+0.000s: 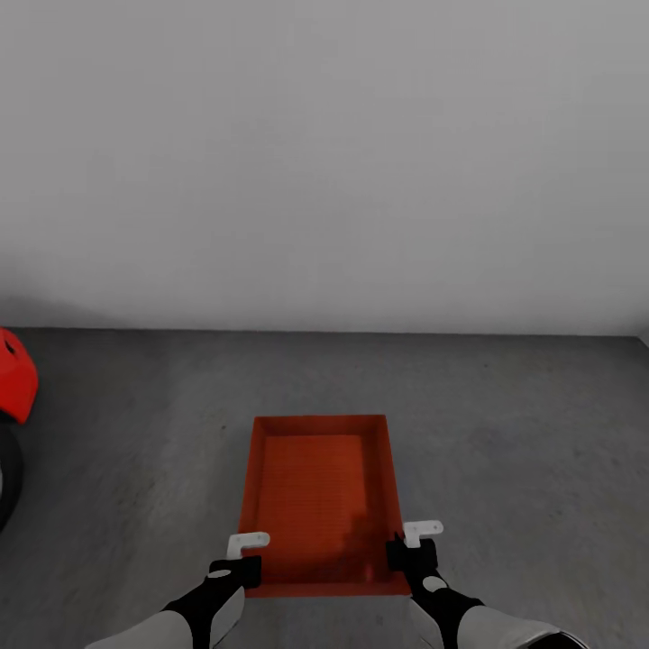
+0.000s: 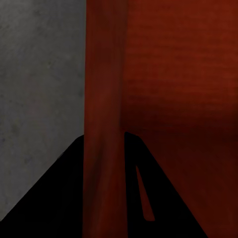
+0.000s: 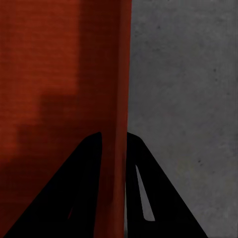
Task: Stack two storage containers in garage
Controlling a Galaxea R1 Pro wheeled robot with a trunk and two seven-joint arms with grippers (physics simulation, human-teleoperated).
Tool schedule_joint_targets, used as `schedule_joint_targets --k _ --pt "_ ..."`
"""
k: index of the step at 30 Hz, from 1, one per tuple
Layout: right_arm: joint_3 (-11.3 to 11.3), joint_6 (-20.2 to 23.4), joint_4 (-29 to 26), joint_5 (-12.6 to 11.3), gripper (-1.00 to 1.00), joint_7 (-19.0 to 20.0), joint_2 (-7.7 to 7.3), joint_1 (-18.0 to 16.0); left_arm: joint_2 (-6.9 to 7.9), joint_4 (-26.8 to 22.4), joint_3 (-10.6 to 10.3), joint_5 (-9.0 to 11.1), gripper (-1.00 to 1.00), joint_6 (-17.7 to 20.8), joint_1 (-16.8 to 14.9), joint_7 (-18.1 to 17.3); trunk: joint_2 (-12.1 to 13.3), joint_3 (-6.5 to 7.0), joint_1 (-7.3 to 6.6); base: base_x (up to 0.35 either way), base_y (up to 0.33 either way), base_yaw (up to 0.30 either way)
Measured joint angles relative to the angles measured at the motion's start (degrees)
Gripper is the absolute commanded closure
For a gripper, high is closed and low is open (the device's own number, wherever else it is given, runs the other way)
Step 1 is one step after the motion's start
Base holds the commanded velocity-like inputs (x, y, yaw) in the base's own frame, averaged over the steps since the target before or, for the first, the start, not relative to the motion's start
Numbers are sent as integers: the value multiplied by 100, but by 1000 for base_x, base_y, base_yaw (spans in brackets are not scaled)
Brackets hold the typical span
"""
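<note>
Both grippers are clamped on the orange-red storage container: left gripper pinches the left wall, right gripper pinches the right wall, both near the robot's end. From the head camera the bin sits low over the dark grey concrete floor, a white wall behind it and a bit of the red car at far left. Wrist cams show each wall sandwiched between dark fingers. Can't spot any readable writing.
</note>
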Motion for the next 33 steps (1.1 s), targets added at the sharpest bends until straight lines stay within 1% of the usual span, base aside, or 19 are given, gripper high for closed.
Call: schedule_joint_targets --k 8,12,22,33 --pt "19 -1 1 -24 100 0 2 0 2 0 -2 1 100 0 0 -3 0 0 -1 302 0 0" --pt "-17 18 -5 26 100 1 -2 0 -2 2 -3 10 100 8 1 5 0 0 0 247 0 0" --pt "18 -16 5 -29 100 -3 4 1 5 -6 6 -18 100 0 -1 -7 0 0 2 64 0 0" --pt "36 -37 11 -60 100 1 4 2 4 -12 14 -41 100 0 -2 -8 0 0 1 186 0 0"
